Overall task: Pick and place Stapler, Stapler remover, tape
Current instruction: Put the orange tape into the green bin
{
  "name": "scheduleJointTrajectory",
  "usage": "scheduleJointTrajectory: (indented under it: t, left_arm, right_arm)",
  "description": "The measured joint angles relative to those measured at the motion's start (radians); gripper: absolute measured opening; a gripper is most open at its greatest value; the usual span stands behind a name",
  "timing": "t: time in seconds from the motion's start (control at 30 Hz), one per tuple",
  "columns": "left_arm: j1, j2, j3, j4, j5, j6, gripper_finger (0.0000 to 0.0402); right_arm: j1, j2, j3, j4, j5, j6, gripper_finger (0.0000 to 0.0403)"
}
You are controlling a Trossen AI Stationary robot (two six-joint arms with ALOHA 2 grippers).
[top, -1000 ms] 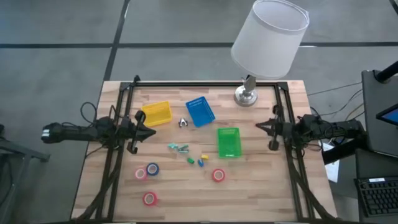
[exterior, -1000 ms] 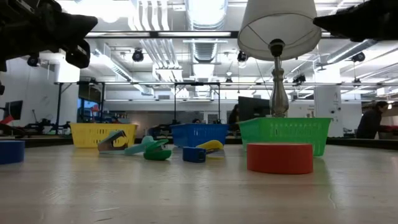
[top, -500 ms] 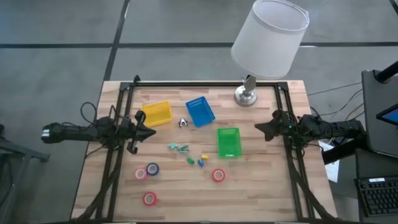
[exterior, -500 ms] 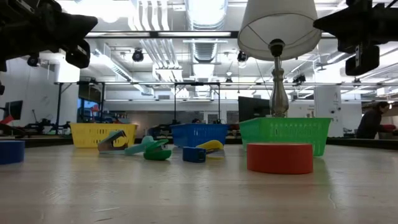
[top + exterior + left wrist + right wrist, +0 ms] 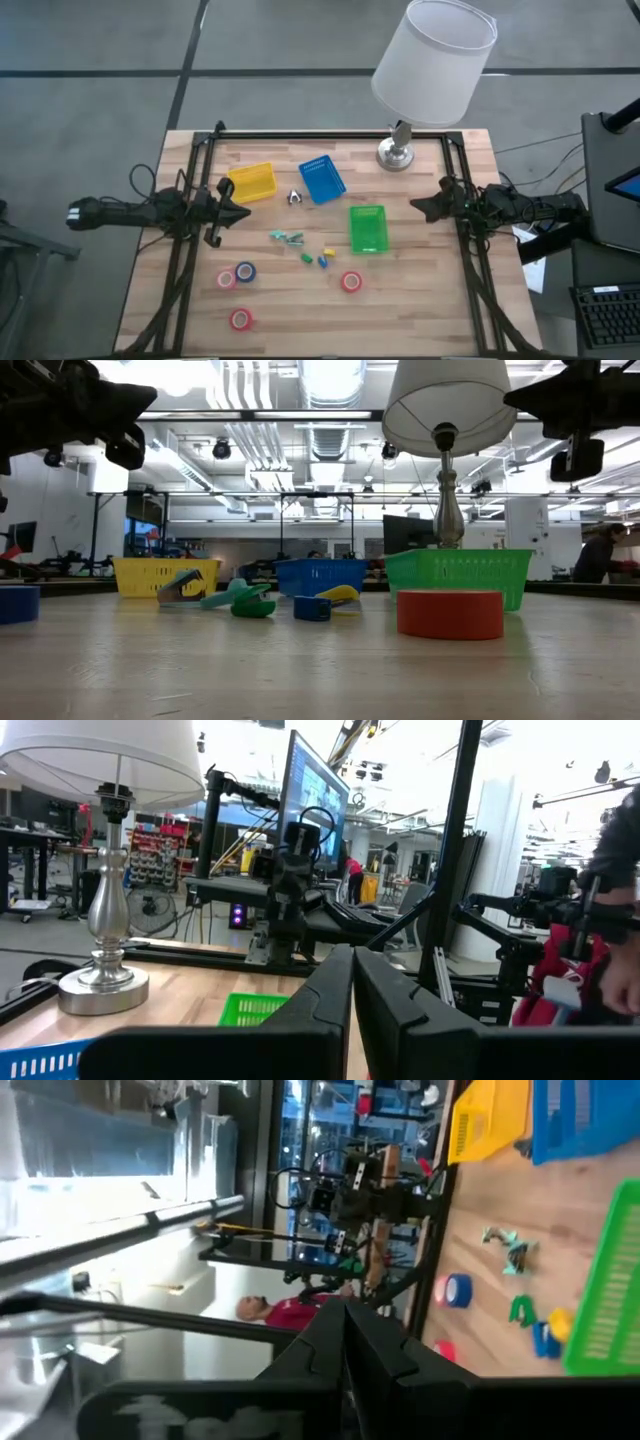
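Observation:
On the wooden table lie a grey stapler remover [image 5: 296,197], small teal [image 5: 288,238], green [image 5: 308,257] and blue-yellow [image 5: 326,258] staplers, and tape rolls: pink [image 5: 227,278], blue [image 5: 245,271], red [image 5: 351,282] and red [image 5: 240,319]. All rest flat on the tabletop. My left gripper [image 5: 246,212] hovers shut at the left side, above the table, pointing toward the middle. My right gripper [image 5: 414,208] hovers shut at the right side, pointing back at it. In the wrist views the left fingers [image 5: 352,960] and the right fingers [image 5: 343,1308] meet with nothing between them.
A yellow tray [image 5: 251,183], a blue tray [image 5: 322,180] and a green tray [image 5: 367,229] stand across the table's middle and far part. A lamp with a white shade [image 5: 433,60] has its base [image 5: 397,153] at the far edge. Black frame rails [image 5: 190,250] run along both sides.
My right gripper has rolled about its own long axis while staying at the table's right side; its wrist camera now sits at its far side. It has stayed shut.

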State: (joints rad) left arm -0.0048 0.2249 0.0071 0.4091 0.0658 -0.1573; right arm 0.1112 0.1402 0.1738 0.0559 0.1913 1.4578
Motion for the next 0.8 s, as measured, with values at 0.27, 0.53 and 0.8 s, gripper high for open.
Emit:
scheduleJointTrajectory:
  t: [0.27,0.53,0.8]
  left_arm:
    - [0.000,0.000,0.000,0.000,0.000,0.000,0.0019]
    - [0.004,0.004,0.000,-0.001,-0.002,0.000,0.0019]
    - [0.004,0.011,0.012,0.098,-0.188,-0.117,0.0019]
  right_arm:
    - [0.000,0.000,0.000,0.000,0.000,-0.179,0.0008]
    - [-0.002,-0.002,0.000,0.030,0.106,-0.054,0.0008]
    - [-0.001,-0.001,0.000,0.035,0.125,0.151,0.0008]
